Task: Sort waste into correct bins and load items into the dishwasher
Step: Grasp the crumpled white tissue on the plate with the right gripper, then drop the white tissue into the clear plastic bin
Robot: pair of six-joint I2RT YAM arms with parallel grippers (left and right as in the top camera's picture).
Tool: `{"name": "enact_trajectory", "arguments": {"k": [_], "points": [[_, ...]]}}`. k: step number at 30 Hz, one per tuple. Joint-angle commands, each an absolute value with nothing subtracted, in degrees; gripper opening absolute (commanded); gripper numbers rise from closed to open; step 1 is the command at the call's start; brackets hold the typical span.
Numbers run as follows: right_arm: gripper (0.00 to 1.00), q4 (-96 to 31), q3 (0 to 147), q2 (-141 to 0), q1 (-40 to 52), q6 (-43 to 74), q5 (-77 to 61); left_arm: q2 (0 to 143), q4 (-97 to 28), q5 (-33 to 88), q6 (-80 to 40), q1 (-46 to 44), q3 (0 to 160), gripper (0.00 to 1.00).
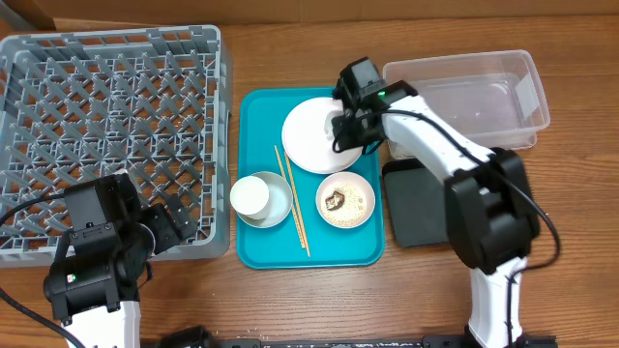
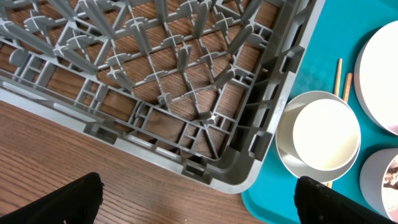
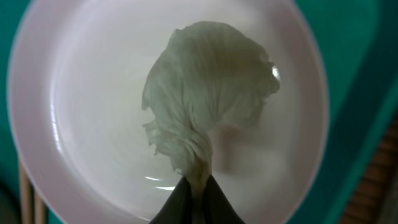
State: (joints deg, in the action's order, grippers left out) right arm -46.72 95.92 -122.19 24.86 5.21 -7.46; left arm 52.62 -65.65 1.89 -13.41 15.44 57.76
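My right gripper (image 3: 197, 190) is shut on the crumpled white tissue (image 3: 208, 99) and holds it over the white round plate (image 3: 81, 112). From overhead the right gripper (image 1: 350, 130) is at the right edge of the plate (image 1: 309, 135). The small white cup (image 1: 251, 195) sits in the pale grey-blue bowl (image 1: 280, 208). The white bowl (image 1: 345, 201) holds grains and a brown scrap (image 1: 335, 200). The chopsticks (image 1: 291, 198) lie between the bowls. My left gripper (image 2: 199, 199) is open over the table by the grey dish rack (image 2: 249, 155) corner. The clear tub (image 1: 474, 97) and black tray (image 1: 416, 203) are on the right. The red wrapper is out of view.
The dishes sit on a teal serving tray (image 1: 261, 251) in the middle. The dish rack (image 1: 106, 135) fills the left side of the wooden table. The left arm's base (image 1: 97, 251) stands in front of the rack.
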Motion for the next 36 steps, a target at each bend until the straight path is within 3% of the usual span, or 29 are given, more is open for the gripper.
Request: {"name": "enact_trajectory", "arguments": {"k": [1,3,10,14,18,24,28,36], "points": [[0.04,-46.5,99.9,-110.9,22.8,6.9,-2.2,52.1,-65.8,2.4,-14.0,15.8,59.2,1.0],[0.04,-47.9,99.9,-105.8,19.2,11.5,3.6,52.1,-65.8,2.4,-14.0,15.8,59.2,1.0],[0.04,-53.8,97.8,-105.9,10.2,19.2,3.7,52.1,-65.5,2.4,-14.0,15.8,59.2,1.0],[0.16,-53.8,95.1,-106.2,7.5,19.6,0.0,52.1,-65.5,2.4,-14.0,15.8,59.2,1.0],[0.43,-52.8,94.7,-106.1,7.0,19.0,-0.5,52.1,-65.5,2.4,-14.0,15.8,59.2,1.0],[0.64,-55.7,100.6,-103.0,6.7,16.1,-0.6,52.1,-65.3,2.4,-13.9,15.8,59.2,1.0],[0.72,-59.0,102.7,-98.2,5.4,16.1,-3.3,52.1,-65.2,2.6,-12.7,15.8,59.2,1.0],[0.75,-75.8,101.7,-93.7,0.3,9.1,-18.2,52.1,-63.6,8.3,-3.7,15.7,59.2,1.0]]}}
